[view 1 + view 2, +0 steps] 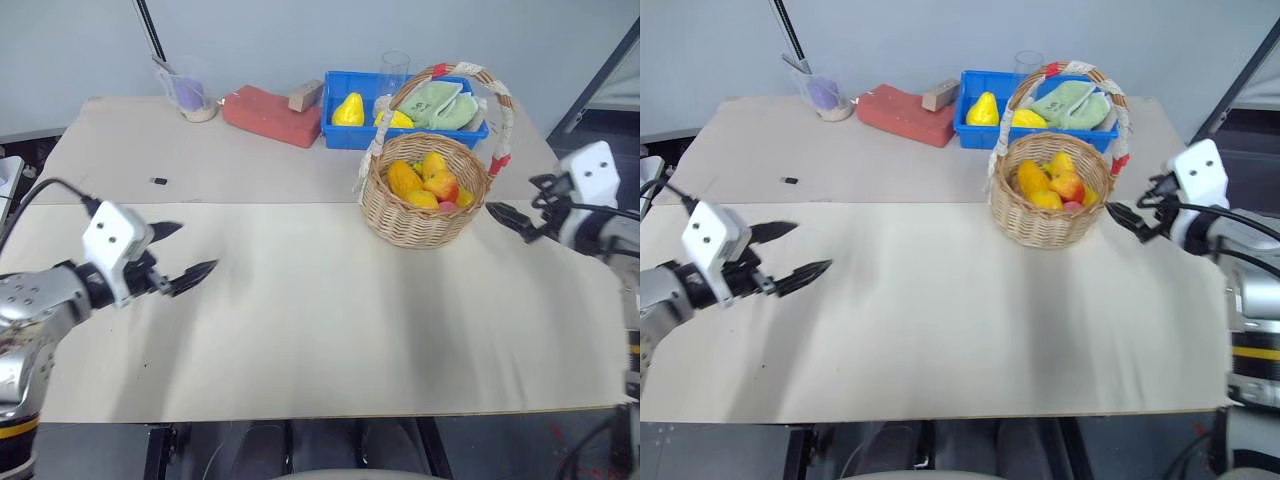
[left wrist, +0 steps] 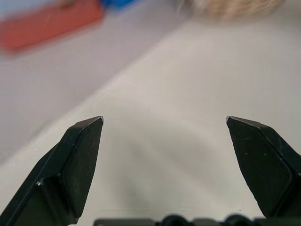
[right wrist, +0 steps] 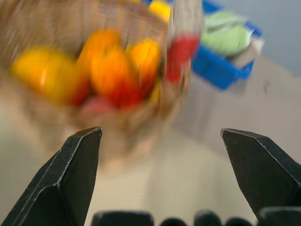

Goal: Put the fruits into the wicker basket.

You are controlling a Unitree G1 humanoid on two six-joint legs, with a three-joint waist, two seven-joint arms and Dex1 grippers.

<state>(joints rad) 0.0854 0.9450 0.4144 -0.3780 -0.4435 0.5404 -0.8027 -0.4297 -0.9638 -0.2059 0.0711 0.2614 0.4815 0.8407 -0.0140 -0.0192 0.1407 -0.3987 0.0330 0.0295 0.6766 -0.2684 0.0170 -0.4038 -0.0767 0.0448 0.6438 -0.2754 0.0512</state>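
Head views: fruits point(image 1: 428, 182) piled inside wicker basket point(image 1: 420, 222) on surface point(image 1: 300, 300), lower ones half hidden. Left end effector point(image 1: 185, 252) open, empty. Right end effector point(image 1: 512, 220) open beside basket.

Wrist views: blurry; fingers point(image 3: 75, 165) spread wide.

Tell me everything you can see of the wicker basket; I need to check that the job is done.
The wicker basket is round, tan and woven, and stands upright on the pale table, just in front of the blue bin. Its tall arched handle is wrapped in white bands, with red near its base. Inside lie red-to-yellow fruits, heaped together. The right pincer is open beside it, apart from the rim, holding nothing.
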